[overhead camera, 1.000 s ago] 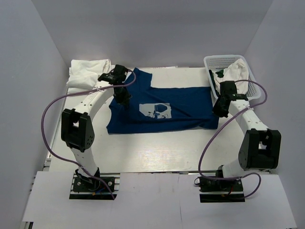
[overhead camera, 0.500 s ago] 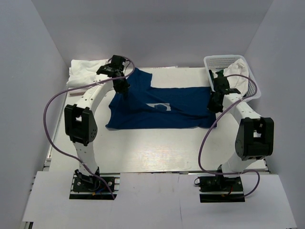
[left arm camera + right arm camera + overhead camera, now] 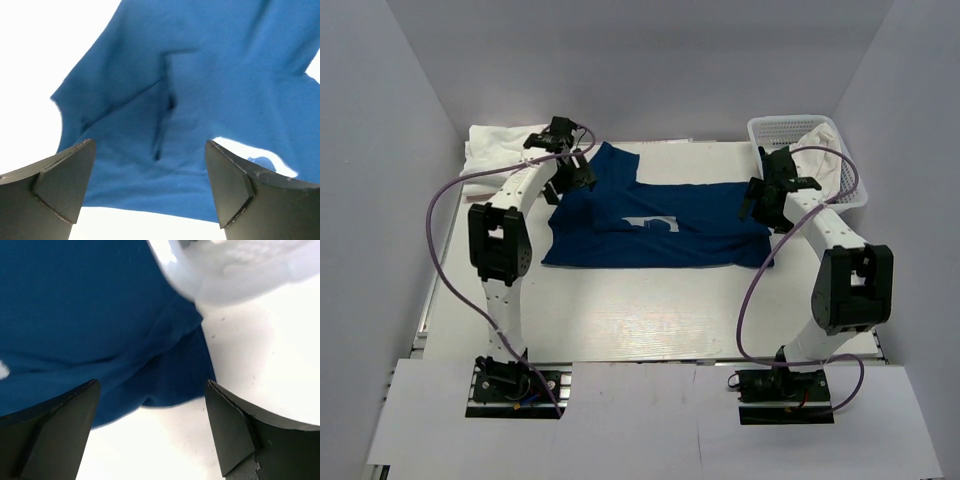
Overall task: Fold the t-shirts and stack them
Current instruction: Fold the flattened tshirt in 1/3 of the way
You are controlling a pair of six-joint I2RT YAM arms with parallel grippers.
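Note:
The dark navy t-shirt [image 3: 660,235] lies folded on the white table, and only a sliver of its pale print [image 3: 652,222] shows. My left gripper [image 3: 572,180] hovers open over the shirt's back left part; in the left wrist view [image 3: 150,200] blue cloth [image 3: 200,75] and some of the white table lie below the spread fingers. My right gripper [image 3: 760,203] is open above the shirt's right edge, and the right wrist view [image 3: 150,440] shows the cloth's corner [image 3: 170,375] below, not held. White t-shirts [image 3: 505,150] sit bunched at the back left.
A white lattice basket [image 3: 790,128] stands at the back right with white cloth [image 3: 825,150] in it; its blurred wall [image 3: 240,275] is close to my right gripper. Purple cables loop beside both arms. Grey walls enclose the table on three sides.
Both grippers carried a fold of the navy shirt toward the back, covering most of the print, then opened and let go of the cloth.

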